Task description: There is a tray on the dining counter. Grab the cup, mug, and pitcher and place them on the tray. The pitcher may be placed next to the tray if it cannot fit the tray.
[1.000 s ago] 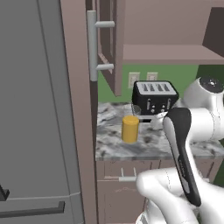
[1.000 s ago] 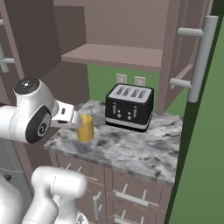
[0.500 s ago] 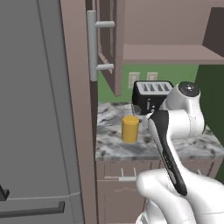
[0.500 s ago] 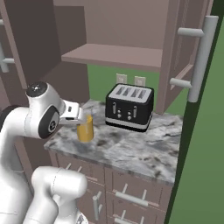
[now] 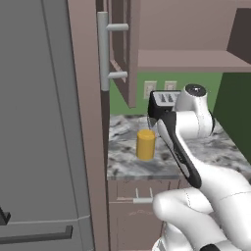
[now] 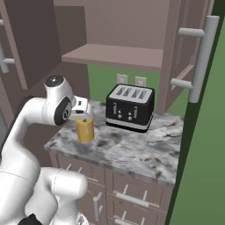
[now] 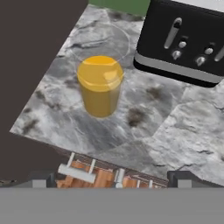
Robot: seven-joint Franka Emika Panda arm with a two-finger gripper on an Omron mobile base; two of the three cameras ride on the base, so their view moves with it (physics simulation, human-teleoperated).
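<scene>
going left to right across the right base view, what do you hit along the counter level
robot arm's white joint → pitcher → black toaster → bare marbled counter → tall cabinet door's grey handle, higher up at the right

Arm has shifted a little; gripper (image 6: 83,115) now above pitcher (image 6: 85,130), jaws wide.

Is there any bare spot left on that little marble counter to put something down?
Yes. The counter is bare in front of the toaster out to its front edge, and right of the pitcher. It is tighter between the two, under the gripper.
</scene>
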